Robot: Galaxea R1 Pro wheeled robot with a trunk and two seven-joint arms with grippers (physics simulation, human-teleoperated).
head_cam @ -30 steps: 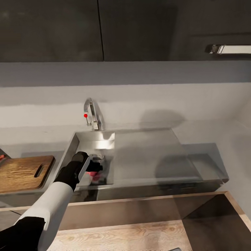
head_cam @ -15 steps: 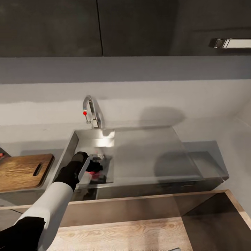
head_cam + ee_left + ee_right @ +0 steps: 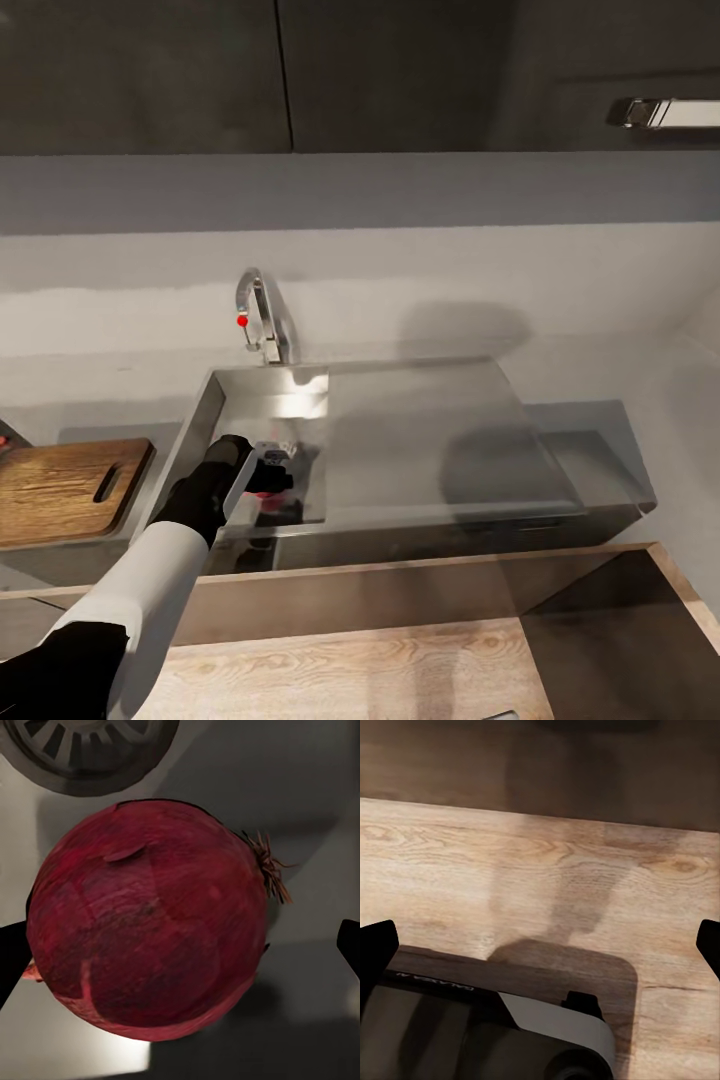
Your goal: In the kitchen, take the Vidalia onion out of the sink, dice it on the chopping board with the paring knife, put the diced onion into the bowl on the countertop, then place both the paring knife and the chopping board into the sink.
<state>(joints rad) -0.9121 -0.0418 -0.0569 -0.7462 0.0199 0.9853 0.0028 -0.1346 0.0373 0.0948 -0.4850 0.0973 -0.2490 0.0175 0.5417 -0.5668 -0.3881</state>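
Reaching from the lower left of the head view, the left arm goes down into the sink (image 3: 400, 440), and the left gripper (image 3: 272, 478) sits low in the basin, in the left centre of the frame, with a bit of red showing just under it. In the left wrist view the onion (image 3: 150, 945) takes up most of the picture, dark red with a dry root tuft at its upper right, lying on the grey steel floor just below the round drain (image 3: 90, 750) at the top edge. The two dark fingertips (image 3: 11, 952) show at the left and right edges of that picture, the jaws spread wide; the left tip looks to be touching the onion skin, while the right tip stands apart from it, so the onion is between the jaws but not clamped. The tap (image 3: 262, 315) with its red knob stands behind the basin, upper left of centre. The board (image 3: 65, 490) lies on the countertop (image 3: 660, 450) at the left edge, apart from the sink. In the right wrist view the right gripper (image 3: 540, 945) has its tips at both picture edges, wide open and holding nothing, over a light wooden floor (image 3: 547, 870)
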